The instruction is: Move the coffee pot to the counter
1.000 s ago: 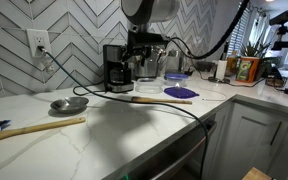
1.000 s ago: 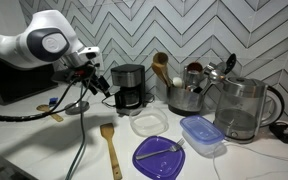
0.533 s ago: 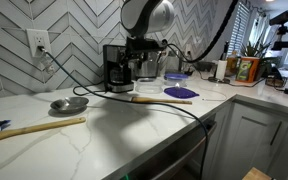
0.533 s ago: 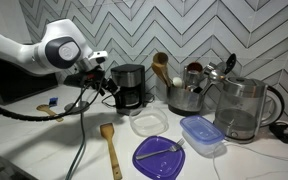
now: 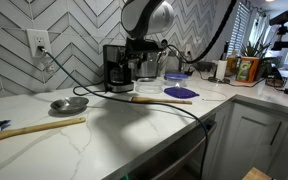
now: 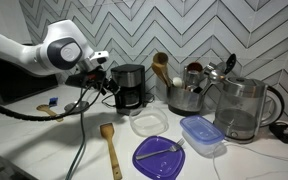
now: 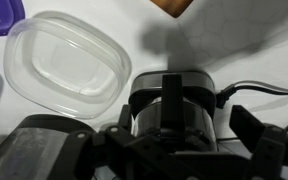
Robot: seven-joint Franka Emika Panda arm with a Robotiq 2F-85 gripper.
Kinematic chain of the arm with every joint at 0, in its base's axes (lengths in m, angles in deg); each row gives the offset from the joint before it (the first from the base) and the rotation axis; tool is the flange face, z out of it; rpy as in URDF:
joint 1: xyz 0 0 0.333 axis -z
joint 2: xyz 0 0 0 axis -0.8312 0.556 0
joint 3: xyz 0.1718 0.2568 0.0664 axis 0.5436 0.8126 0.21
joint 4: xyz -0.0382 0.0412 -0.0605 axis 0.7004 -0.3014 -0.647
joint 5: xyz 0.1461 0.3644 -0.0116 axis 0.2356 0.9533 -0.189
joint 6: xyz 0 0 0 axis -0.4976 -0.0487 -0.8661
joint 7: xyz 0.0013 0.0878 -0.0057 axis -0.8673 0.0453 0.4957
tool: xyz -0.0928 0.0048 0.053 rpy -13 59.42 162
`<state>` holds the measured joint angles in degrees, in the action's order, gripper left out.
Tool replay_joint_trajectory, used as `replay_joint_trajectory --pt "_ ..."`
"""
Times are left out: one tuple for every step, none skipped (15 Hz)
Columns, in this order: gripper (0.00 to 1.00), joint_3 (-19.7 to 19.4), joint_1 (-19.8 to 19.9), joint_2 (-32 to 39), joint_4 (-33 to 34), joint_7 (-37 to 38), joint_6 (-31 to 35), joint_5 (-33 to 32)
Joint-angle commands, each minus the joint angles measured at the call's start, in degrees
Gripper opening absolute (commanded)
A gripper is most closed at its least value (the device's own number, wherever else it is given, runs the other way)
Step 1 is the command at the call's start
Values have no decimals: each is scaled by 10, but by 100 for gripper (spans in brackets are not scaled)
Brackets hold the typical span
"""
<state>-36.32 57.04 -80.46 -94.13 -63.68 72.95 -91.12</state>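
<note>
Coffee pot [image 6: 130, 98] sits inside the coffee machine [image 6: 131, 72] at the back of the table [image 5: 104, 130]. Hand [image 6: 105, 84] just beside it, spread wide, pot handle centred in wrist view, nothing gripped.

- An open stretch of the surface [image 5: 104, 135] runs in front of the machine [image 5: 117, 68] in an exterior view, crossed only by a black cable [image 5: 184, 110].
- A bowl [image 5: 69, 103] and a long stick [image 5: 34, 127] lie well apart from the machine, at one end of that stretch.
- A spoon [image 6: 110, 145], clear tub [image 6: 149, 124], blue tub [image 6: 199, 133] and purple plate [image 6: 164, 157] crowd the surface before the machine.
- A utensil holder [image 6: 184, 95] stands just beside the machine and a kettle [image 6: 242, 108] past it, blocking that flank.
- The hand [image 6: 106, 85], jaws spread, hangs at the opposite flank, with a clear gap to the pot [image 6: 130, 98].
</note>
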Motion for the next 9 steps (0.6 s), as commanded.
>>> replay_joint_trajectory --pt "100 -14 -4 29 2 5 61 -16" --pt "100 -16 -5 34 3 8 78 -17" --pt "100 -18 -6 39 1 7 97 -18" --pt "100 -20 -7 45 1 7 119 -24" --pt "100 -13 3 49 1 14 133 -32" --pt "100 -14 3 53 2 13 142 -35" --pt "100 -15 3 58 1 11 154 -40" --pt "100 -16 3 61 1 11 163 -48" --pt "100 -18 3 64 2 11 173 -56"
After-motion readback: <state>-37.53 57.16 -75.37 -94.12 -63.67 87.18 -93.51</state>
